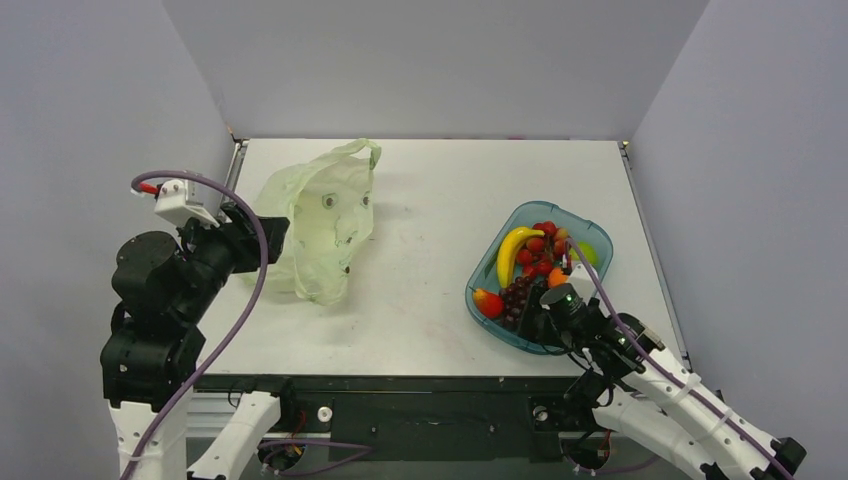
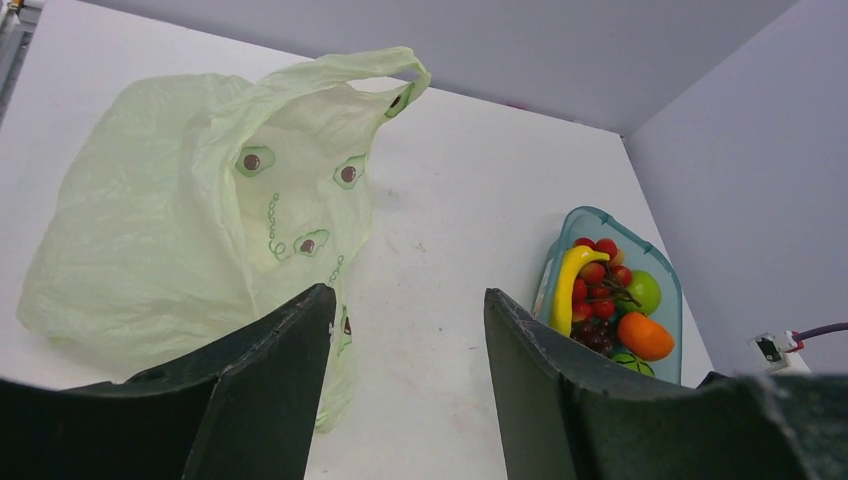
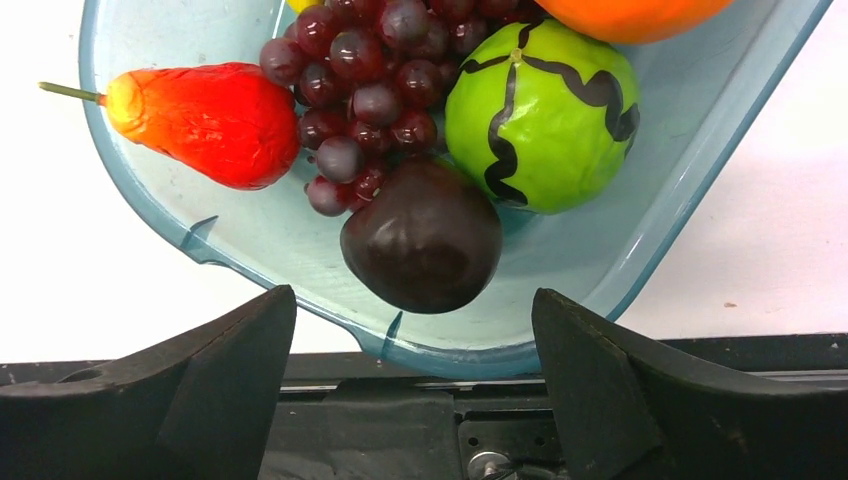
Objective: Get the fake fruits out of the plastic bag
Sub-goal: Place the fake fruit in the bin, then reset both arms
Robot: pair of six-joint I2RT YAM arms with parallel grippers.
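Observation:
The pale-green plastic bag (image 1: 318, 222) stands partly upright and open at the table's left; it also shows in the left wrist view (image 2: 180, 230). No fruit shows in it. The yellow banana (image 1: 513, 252), the orange fruit (image 1: 557, 277) and the red fruit (image 1: 488, 303) lie in the blue tray (image 1: 596, 236) at the right. My left gripper (image 1: 268, 236) is open and empty beside the bag's left edge, fingertips (image 2: 318, 300) wide apart. My right gripper (image 3: 415, 290) is open and empty over the tray's near end (image 3: 650, 200), just short of the dark round fruit.
The tray also holds a purple grape bunch (image 3: 365, 80), a green striped round fruit (image 3: 540, 115), a dark round fruit (image 3: 425, 245) and small red fruits (image 2: 598, 275). The table's black front edge (image 3: 400, 410) lies right under my right gripper.

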